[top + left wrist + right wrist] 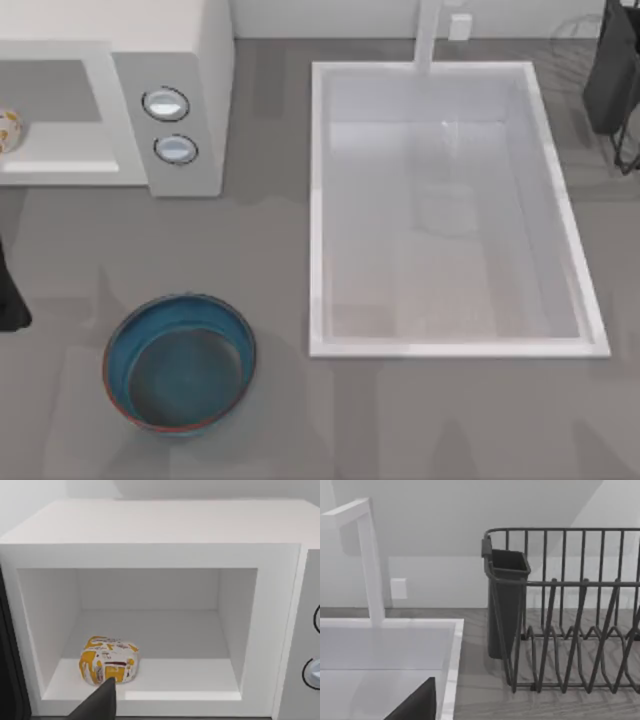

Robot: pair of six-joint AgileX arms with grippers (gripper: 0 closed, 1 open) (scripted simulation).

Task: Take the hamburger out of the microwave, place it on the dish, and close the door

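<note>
The white microwave stands at the table's back left, its cavity uncovered. The hamburger, a whitish lump with orange-yellow patches, lies on the cavity floor near the front left; the top view has it at the left edge. My left arm is at the table's left edge, facing the cavity. One dark fingertip of its open gripper hangs well short of the hamburger, with nothing against it. The teal dish sits on the table in front of the microwave. The door stands open.
A white sink basin with a faucet takes up the middle and right of the table. My right arm is parked at the back right, its fingertip alone, beside a dark wire rack with a grey holder.
</note>
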